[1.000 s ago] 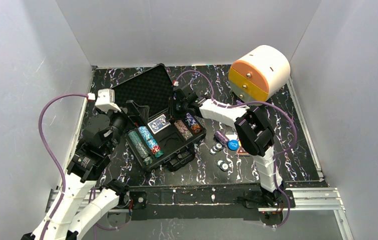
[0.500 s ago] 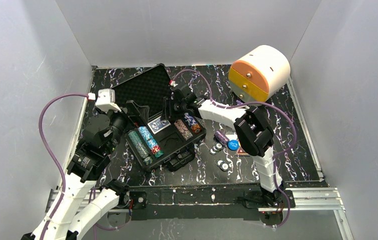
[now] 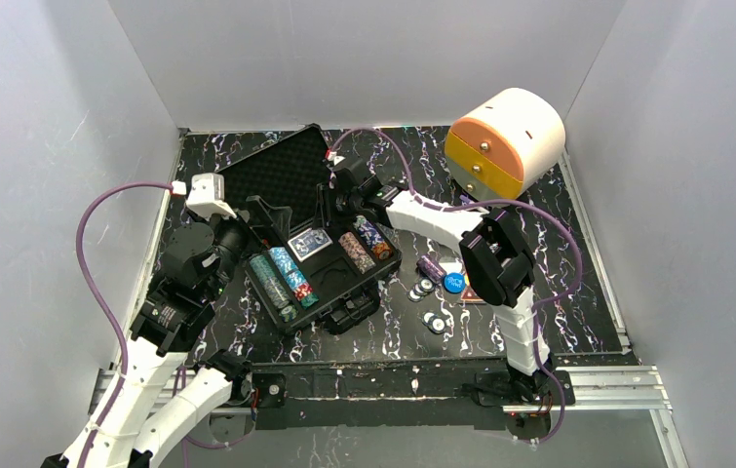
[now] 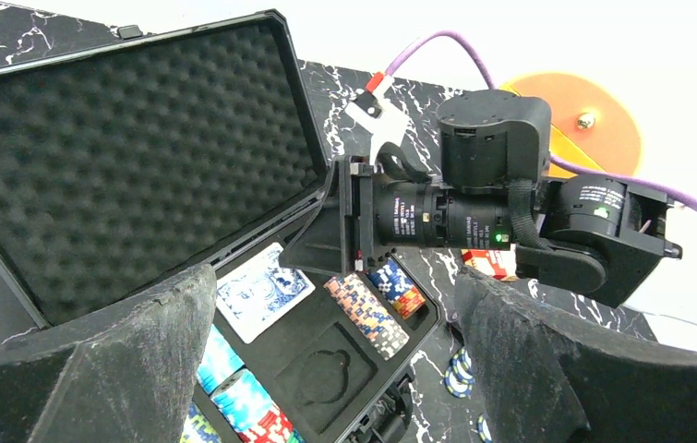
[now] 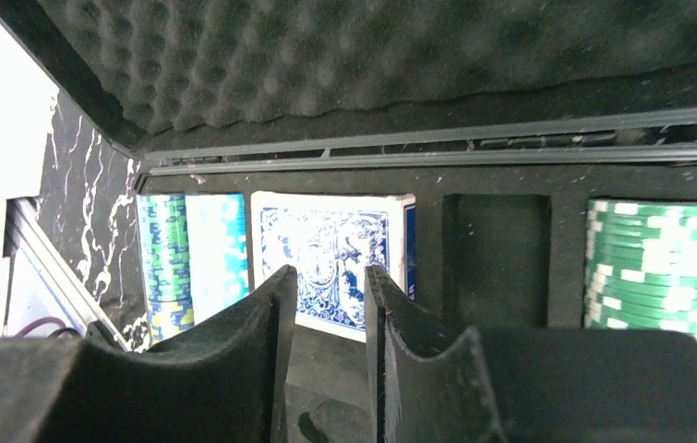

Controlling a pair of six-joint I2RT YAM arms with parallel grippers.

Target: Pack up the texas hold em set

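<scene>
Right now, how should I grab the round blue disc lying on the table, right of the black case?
By its rim, from straight above: the round blue disc lies flat, so only its thin edge offers a hold. Probably pinch far-to-near, since loose pale chips crowd its left.

The left arm [image 3: 164, 322] rose from the near-left corner of the bench and leaned toward the far edge. Its left gripper [image 4: 335, 279] was spread wide and held nothing. The right arm [image 3: 500, 263] stood up from the near edge right of centre, bent at the elbow, with its forearm stretched toward the far-left corner. The right gripper [image 5: 326, 277] angled leftward and down, its fingers [image 5: 234, 369] parted by only a narrow gap.
</scene>
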